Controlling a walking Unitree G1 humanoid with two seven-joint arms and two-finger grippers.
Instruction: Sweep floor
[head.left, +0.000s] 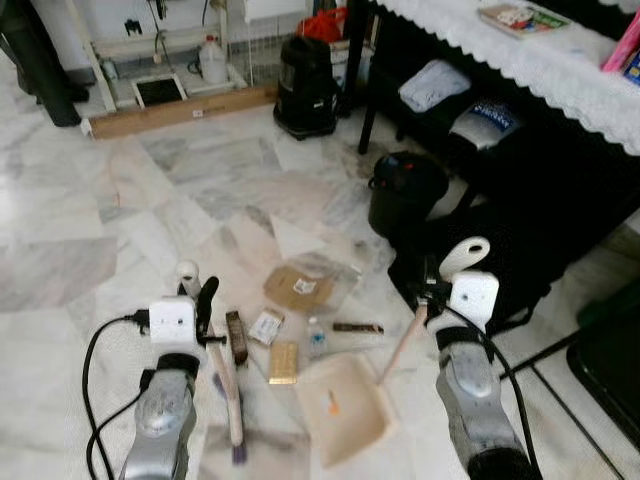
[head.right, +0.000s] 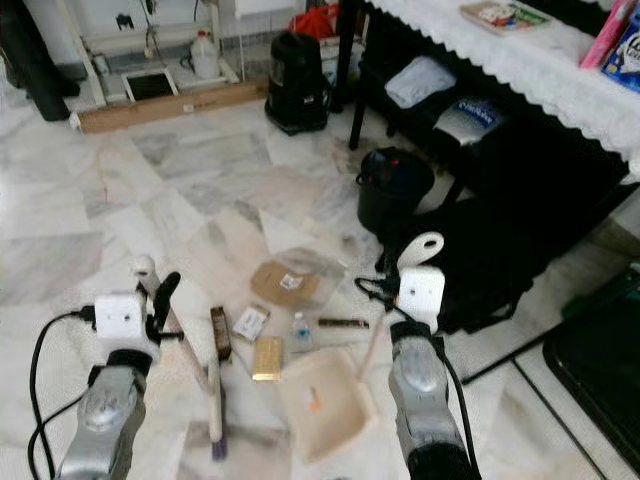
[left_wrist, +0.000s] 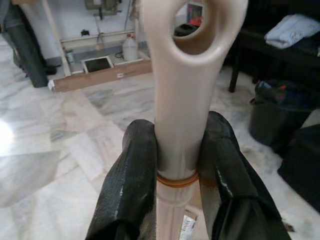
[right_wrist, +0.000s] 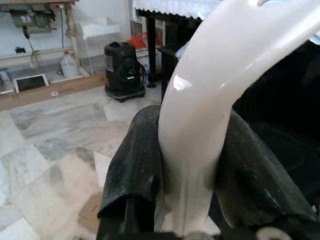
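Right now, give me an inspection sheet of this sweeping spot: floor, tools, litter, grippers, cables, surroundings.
Surface: marble floor, pale with grey veins.
Job's things: broom with a cream handle, bristle end near the robot; cream dustpan flat on the floor, a small orange scrap inside.
Clutter: cardboard piece, small packets, a flat yellow-brown packet, a dark stick, all ahead of the dustpan.
Grippers: left gripper shut on the broom handle; right gripper shut on the dustpan handle.
Cables: black cable looping beside the left arm; another along the right arm.
Surroundings: black bin, black table with white lace cloth, black canister, wooden plank.
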